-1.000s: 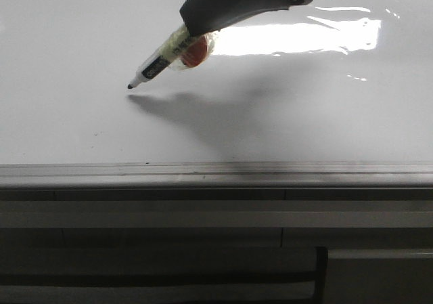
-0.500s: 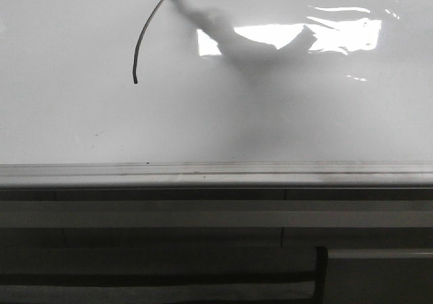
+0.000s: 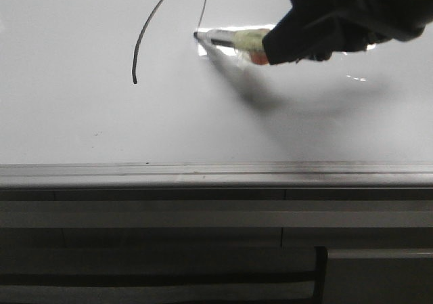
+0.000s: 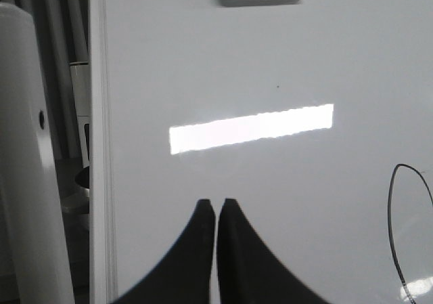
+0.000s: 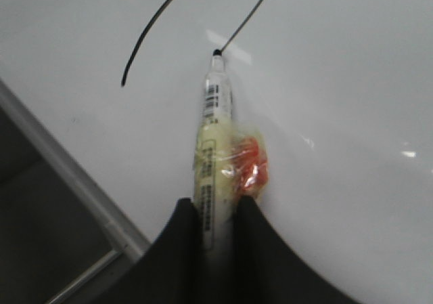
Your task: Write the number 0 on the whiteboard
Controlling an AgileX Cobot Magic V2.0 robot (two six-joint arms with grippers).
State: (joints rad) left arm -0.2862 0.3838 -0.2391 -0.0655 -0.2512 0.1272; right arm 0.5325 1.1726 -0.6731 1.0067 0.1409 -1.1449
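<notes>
the number 0 is an unfinished arc, its top cut off, on the glossy whiteboard. right gripper clamps the marker, tip on the line; left gripper is closed, empty.

Front view: low and close, facing forward across the whiteboard from beyond its near frame edge. Left wrist view: looking down past closed fingers onto the board's side frame, the drawn line at 4 o'clock. Right wrist view: very close, aimed along the marker toward 12 o'clock. Shared by all three: that curved line on the board.
</notes>
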